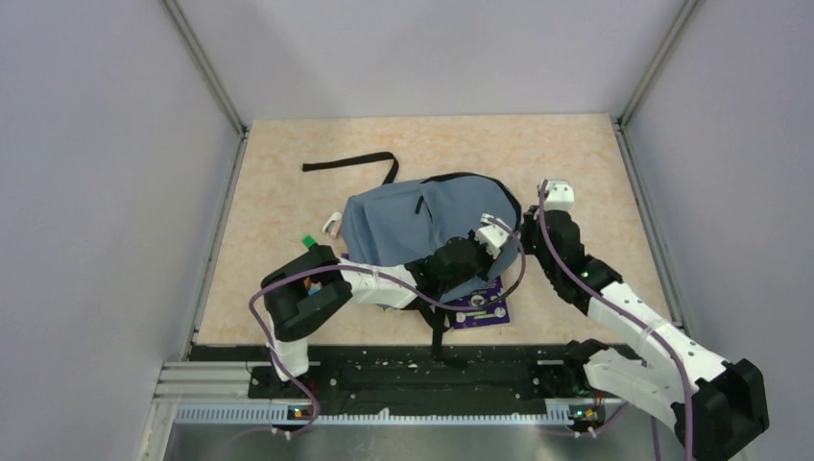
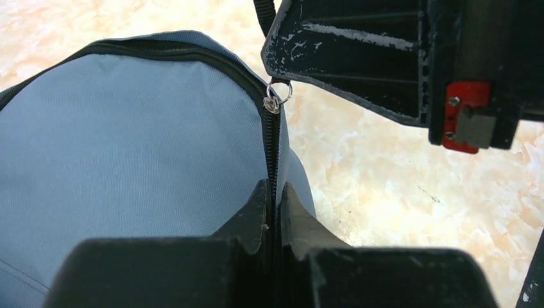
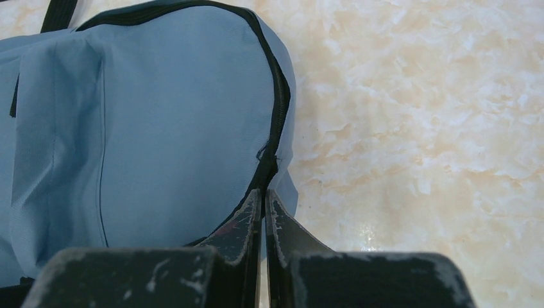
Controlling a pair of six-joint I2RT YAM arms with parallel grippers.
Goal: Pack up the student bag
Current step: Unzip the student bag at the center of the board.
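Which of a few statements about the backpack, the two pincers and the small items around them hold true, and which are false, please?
1. The soft blue-grey fabric backpack lies on the beige marbled tabletop. True.
2. The left pincer gapes wide open. False: it is shut on the backpack's black zip seam.
3. A flat purple item lies at the backpack's near edge. True.
4. A small green object sits right of the backpack. False: it sits at its left.
5. The right pincer hovers clear of the backpack. False: it is closed on the zipped edge.
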